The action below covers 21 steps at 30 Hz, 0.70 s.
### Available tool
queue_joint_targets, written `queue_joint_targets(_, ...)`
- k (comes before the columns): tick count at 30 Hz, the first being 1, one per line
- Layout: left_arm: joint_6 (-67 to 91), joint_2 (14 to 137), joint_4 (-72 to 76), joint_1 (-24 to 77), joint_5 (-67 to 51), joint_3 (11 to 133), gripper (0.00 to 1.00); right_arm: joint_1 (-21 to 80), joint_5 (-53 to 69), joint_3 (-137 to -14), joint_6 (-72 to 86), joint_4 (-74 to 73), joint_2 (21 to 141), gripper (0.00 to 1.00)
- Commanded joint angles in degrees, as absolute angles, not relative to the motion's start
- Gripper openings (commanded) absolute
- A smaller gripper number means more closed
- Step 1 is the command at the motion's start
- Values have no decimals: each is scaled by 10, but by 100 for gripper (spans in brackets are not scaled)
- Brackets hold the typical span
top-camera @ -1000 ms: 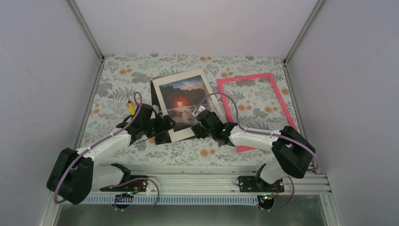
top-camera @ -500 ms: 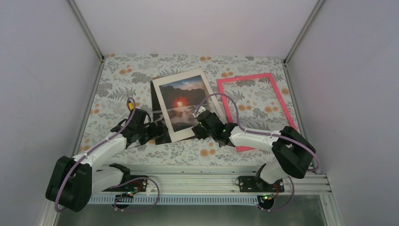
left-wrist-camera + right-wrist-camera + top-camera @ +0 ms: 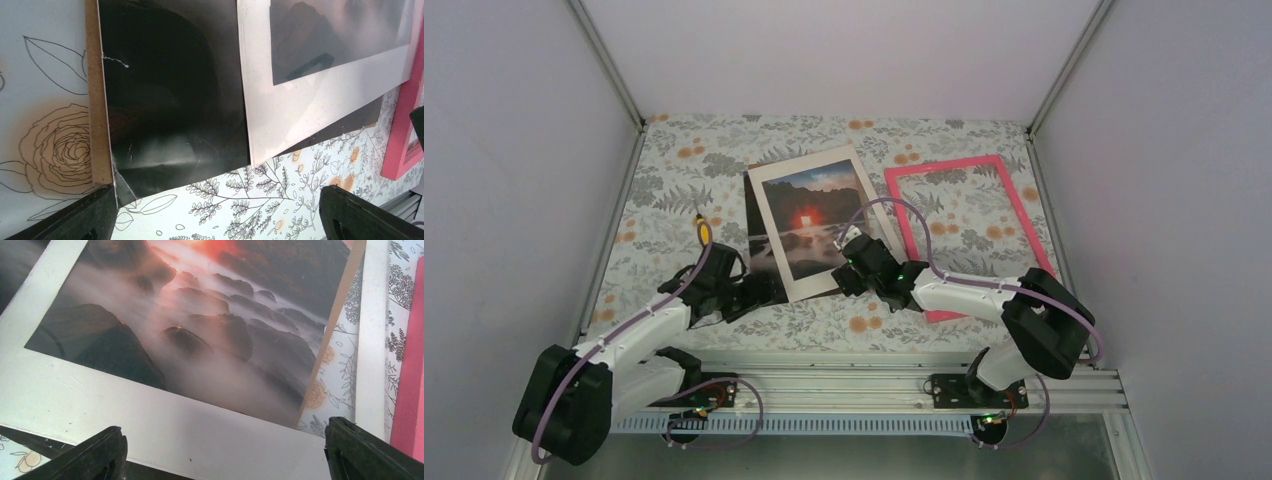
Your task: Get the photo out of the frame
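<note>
Jaws are held spread — left gripper (image 3: 762,290) and right gripper (image 3: 844,275) (nothing pinched) — the photo (image 3: 809,215) is laid beside the frame (image 3: 944,164).

**No legible writing**

Nothing readable in any view: no words, numbers, brand marks or labels on the photo (image 3: 809,215), on the pink frame (image 3: 944,163) or on the floral cloth over the table (image 3: 674,170). Only a printed landscape and a flower-and-leaf pattern.
</note>
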State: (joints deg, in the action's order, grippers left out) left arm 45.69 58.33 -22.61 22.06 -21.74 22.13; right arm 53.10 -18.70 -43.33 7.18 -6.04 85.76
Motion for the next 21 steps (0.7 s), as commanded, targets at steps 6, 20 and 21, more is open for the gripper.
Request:
queue_joint_targets(6, 474, 605, -197, 238, -231, 206, 100, 526, -192, -432, 82, -52, 849, 89)
queue_joint_targets(20, 529, 560, -154, 241, -201, 180, 100, 526, -188, -432, 81, -53, 850, 89)
queue_joint_targets(21, 537, 557, -143, 241, -201, 177, 100, 526, -187, -432, 82, -54, 848, 89)
